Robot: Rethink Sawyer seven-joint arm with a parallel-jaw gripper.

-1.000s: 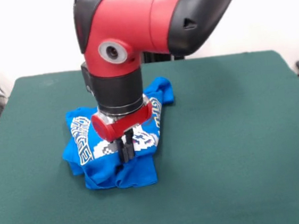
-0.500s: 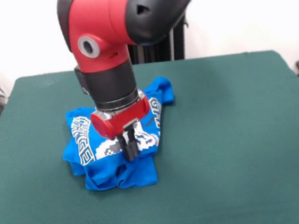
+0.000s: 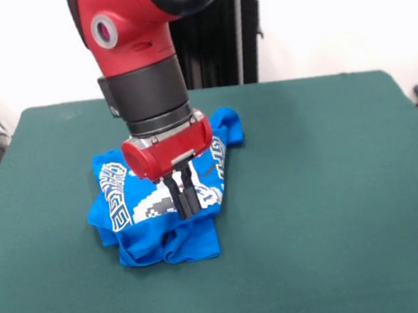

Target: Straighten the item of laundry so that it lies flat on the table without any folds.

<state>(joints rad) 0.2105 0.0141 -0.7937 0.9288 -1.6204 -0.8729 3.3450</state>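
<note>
Arm over a bunched shirt on the tabletop (image 3: 332, 188)

The blue T-shirt (image 3: 136, 209) lay crumpled left of centre, folded on itself, its hem doubled at 6 o'clock. The gripper (image 3: 185, 208) stood over the print, its fingers (image 3: 191, 196) close together, pinching no cloth. A good step would likely lift one layer only and draw it outward toward 6 o'clock. Compared with a second before, the arm had swung toward 10 o'clock and risen slightly; the shirt looked unchanged.
</note>
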